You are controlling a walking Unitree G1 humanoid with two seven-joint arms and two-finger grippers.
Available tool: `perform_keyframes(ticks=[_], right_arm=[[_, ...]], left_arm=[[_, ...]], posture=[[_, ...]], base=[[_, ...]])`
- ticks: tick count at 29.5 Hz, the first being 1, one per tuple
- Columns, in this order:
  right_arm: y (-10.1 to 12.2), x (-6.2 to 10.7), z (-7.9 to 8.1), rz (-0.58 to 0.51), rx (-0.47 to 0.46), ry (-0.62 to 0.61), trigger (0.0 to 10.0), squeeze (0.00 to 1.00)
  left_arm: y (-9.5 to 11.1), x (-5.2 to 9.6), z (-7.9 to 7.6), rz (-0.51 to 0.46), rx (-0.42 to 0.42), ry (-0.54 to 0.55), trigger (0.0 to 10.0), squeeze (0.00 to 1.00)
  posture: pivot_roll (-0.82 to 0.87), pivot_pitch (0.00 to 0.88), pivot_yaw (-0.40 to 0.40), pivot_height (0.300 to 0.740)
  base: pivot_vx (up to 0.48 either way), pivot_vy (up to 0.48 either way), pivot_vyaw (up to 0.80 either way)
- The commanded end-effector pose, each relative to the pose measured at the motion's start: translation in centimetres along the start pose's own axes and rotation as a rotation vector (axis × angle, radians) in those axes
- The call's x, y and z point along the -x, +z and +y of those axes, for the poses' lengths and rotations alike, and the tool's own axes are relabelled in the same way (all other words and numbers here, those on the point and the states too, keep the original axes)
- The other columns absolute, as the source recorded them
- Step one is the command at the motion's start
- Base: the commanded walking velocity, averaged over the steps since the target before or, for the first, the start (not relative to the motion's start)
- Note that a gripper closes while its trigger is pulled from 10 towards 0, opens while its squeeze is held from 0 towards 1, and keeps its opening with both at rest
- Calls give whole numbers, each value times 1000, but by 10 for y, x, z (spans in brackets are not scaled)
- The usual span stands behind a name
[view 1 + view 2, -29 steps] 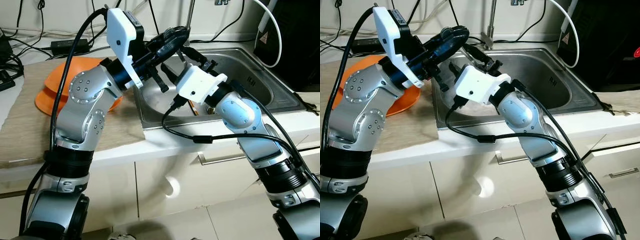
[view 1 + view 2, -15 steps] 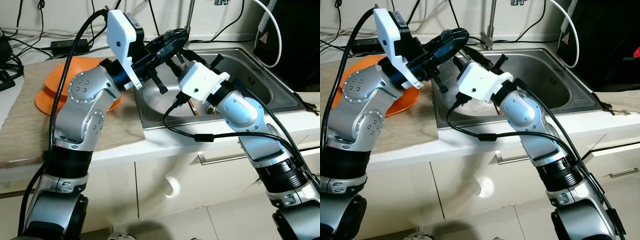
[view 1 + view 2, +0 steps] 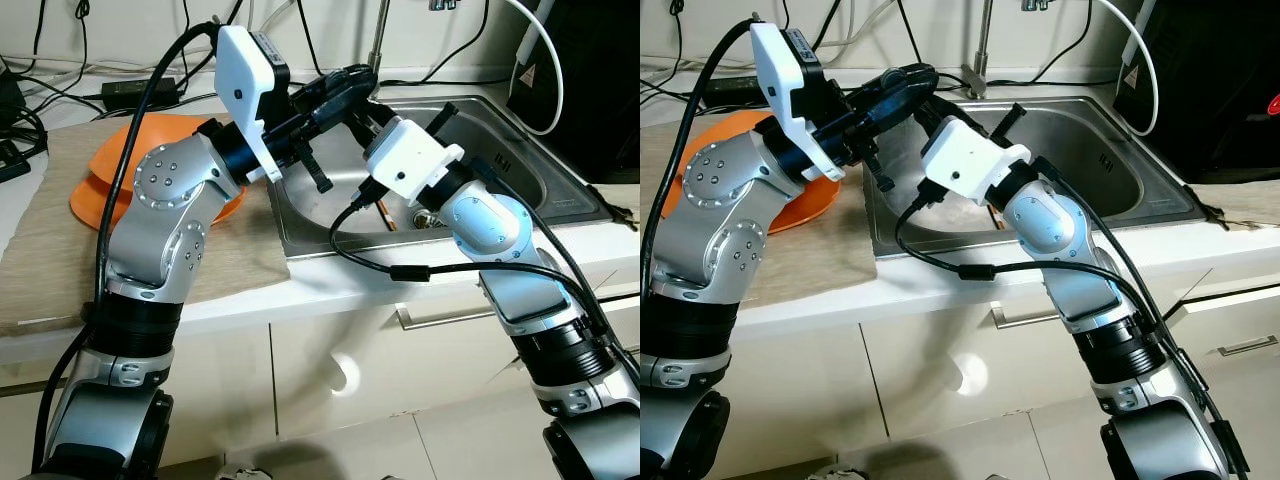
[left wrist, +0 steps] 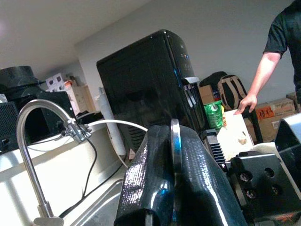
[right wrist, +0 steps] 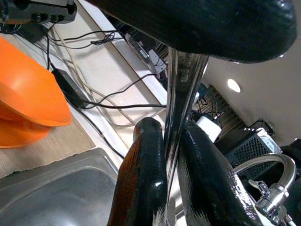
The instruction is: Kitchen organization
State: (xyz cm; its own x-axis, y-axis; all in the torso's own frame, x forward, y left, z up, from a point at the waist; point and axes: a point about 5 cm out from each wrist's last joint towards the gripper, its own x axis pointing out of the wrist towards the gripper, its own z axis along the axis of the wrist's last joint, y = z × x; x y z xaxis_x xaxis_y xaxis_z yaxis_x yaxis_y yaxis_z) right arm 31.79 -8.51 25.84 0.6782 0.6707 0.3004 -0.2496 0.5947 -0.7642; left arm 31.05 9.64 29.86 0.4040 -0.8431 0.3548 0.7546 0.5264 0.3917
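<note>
Grippers meet above the sink (image 3: pixel 500 150): left gripper (image 3: pixel 350 82) and right gripper (image 5: pixel 174 155) both clamp one metal utensil (image 5: pixel 181 84). Orange bowls (image 3: pixel 100 185) sit on the bench (image 3: pixel 40 260), left.

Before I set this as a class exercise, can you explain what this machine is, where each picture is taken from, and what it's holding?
It is a humanoid robot at a kitchen counter. Two pictures come from its head, looking down; two come from cameras on its wrists. Over the steel sink, both tools pinch one thin metal utensil: the left tool from above, the right tool from below. Orange bowls sit stacked on a mat to the robot's left. In the left wrist view, a person stands in the background.
</note>
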Motion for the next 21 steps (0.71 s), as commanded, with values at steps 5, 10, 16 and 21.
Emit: perform_keyframes(ticks=[5, 10, 16, 21], right_arm=[[-9, 4, 3, 33, 31, 49, 0, 0], [-19, 5, -1, 64, 17, 47, 0, 0], [-42, 12, -14, 150, 13, 11, 0, 0], [-60, 19, -27, 221, 28, -10, 0, 0]], left_arm=[[0, -1, 0, 25, -34, -4, 10000, 1000], [-2, 0, 13, 49, -42, 84, 10000, 1000], [3, 6, 26, 47, -70, 141, 10000, 1000], [9, 8, 35, 34, -114, 211, 10000, 357]], posture=[[34, 9, -41, 740], [41, 9, -46, 740], [49, 8, -51, 740], [57, 7, -57, 740]], base=[[0, 0, 0], [0, 0, 0], [0, 0, 0], [0, 0, 0]])
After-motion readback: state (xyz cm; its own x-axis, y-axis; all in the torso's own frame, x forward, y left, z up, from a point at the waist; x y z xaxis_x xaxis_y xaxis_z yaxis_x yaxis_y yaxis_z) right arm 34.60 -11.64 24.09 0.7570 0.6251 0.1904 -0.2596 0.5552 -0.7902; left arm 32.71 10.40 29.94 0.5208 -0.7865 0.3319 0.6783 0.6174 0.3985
